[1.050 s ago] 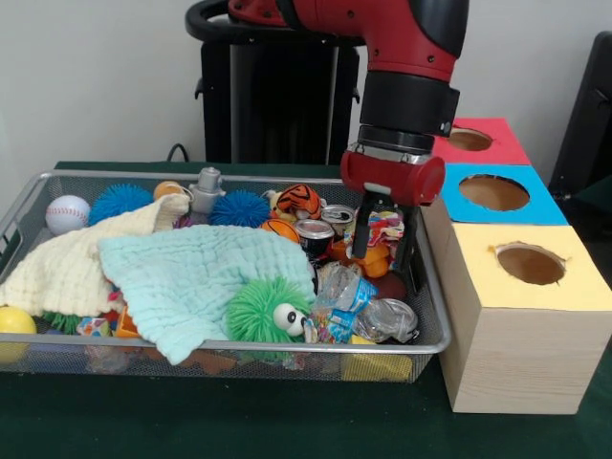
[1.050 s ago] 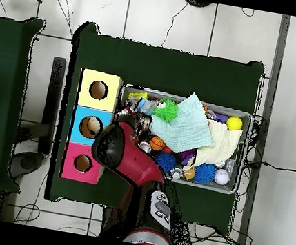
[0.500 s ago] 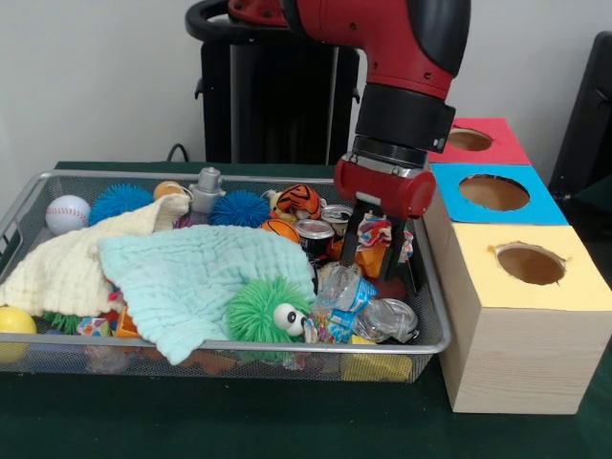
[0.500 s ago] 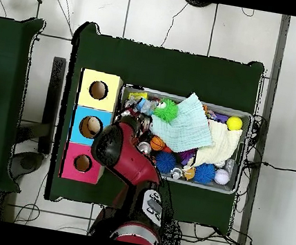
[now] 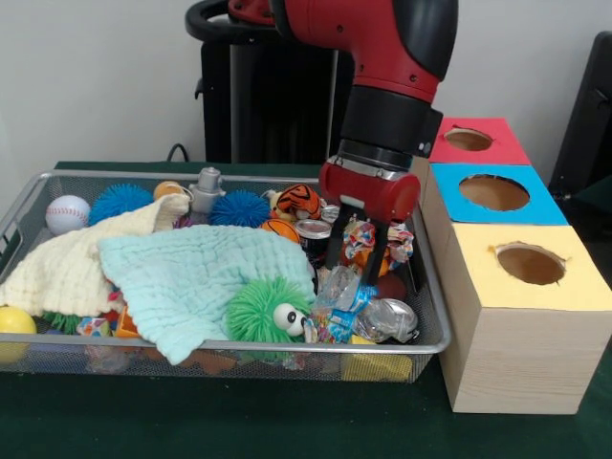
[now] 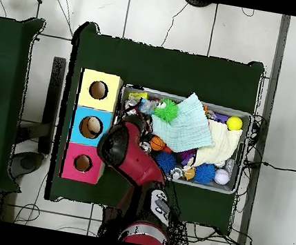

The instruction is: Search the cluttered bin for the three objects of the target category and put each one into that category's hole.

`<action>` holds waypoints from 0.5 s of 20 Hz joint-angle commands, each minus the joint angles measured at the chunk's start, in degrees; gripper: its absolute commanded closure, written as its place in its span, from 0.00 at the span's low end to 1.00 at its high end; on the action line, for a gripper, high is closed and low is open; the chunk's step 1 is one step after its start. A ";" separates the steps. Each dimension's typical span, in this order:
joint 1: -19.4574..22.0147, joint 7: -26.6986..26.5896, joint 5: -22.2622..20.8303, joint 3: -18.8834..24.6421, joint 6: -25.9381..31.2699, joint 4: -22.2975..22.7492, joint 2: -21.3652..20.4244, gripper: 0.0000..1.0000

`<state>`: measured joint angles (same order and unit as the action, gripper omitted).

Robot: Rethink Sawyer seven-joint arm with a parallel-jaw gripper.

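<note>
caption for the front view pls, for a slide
Red arm's open gripper reaches into a cluttered wire bin beside three boxes with holes.

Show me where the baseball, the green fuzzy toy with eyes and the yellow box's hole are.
baseball [image 5: 67, 213], front view, middle of the ball.
green fuzzy toy [image 5: 256, 311], front view, its fuzzy body.
yellow box's hole [image 5: 531, 263], front view, middle of the opening.

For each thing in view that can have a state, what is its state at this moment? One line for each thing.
gripper: open, fingers pointing down into the bin, holding nothing.
wire bin: full of clutter.
green cloth: spread flat over other items.
cream cloth: crumpled, partly under the green cloth.
cans: upright.
yellow box: hole open, nothing seen inside.
blue box: hole open.
red box: hole open.
</note>
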<state>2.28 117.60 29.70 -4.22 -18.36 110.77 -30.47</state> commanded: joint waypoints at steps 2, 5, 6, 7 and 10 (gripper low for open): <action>4.58 17.28 -3.59 7.60 -8.11 -5.78 4.68 0.00; 5.37 17.16 -4.27 8.78 -9.71 -7.35 6.89 0.00; 5.61 17.19 -4.50 9.16 -9.93 -7.48 7.15 0.00; 5.71 17.12 -4.49 9.40 -10.10 -7.59 7.40 0.00; 5.80 17.11 -4.42 9.86 -10.31 -6.90 7.03 0.00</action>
<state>6.67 117.61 27.00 -1.04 -24.89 108.40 -26.70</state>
